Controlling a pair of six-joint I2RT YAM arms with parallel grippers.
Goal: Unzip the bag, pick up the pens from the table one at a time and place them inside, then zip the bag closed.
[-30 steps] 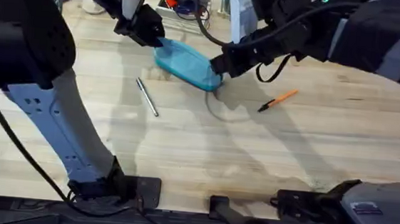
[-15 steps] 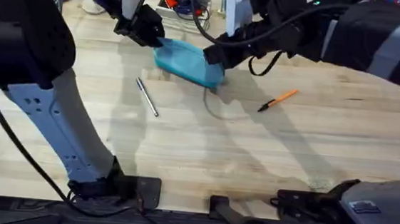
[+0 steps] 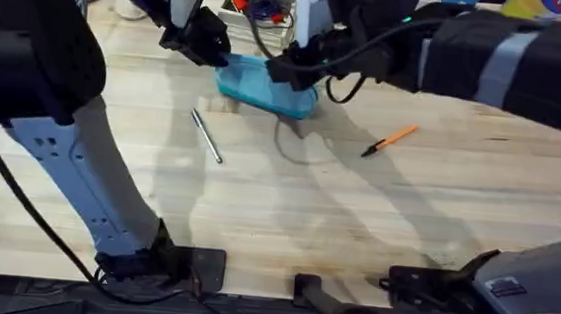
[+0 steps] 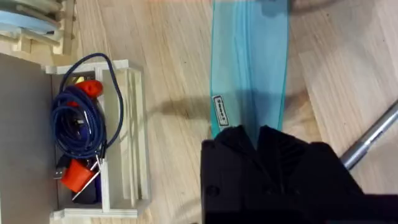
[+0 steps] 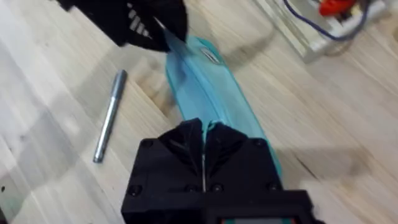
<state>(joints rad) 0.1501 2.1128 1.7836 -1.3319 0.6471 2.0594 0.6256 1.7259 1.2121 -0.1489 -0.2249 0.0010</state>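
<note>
Tabletop (image 3: 286,218): your pale plank surface, grain showing, carrying everything in play.
Bag (image 3: 266,84): turquoise pouch lying at the far middle of the tabletop, pinned between your two hands, one at its left end, one near its middle.
Left hand (image 3: 209,49): you've got it clamped on the bag's left end; from the left wrist the black fingers (image 4: 233,146) meet on the fabric edge just past a small label.
Right hand (image 3: 285,70): down on the bag's top seam toward the right of its middle; fingers pressed together at the zipper line, though you can't quite make out the pull tab between them.
Silver pen (image 3: 206,135): lying free on the tabletop, near the bag on your side, angled.
Orange pen (image 3: 390,141): out to the right, well apart from the bag, dark tip pointing toward you.
</note>
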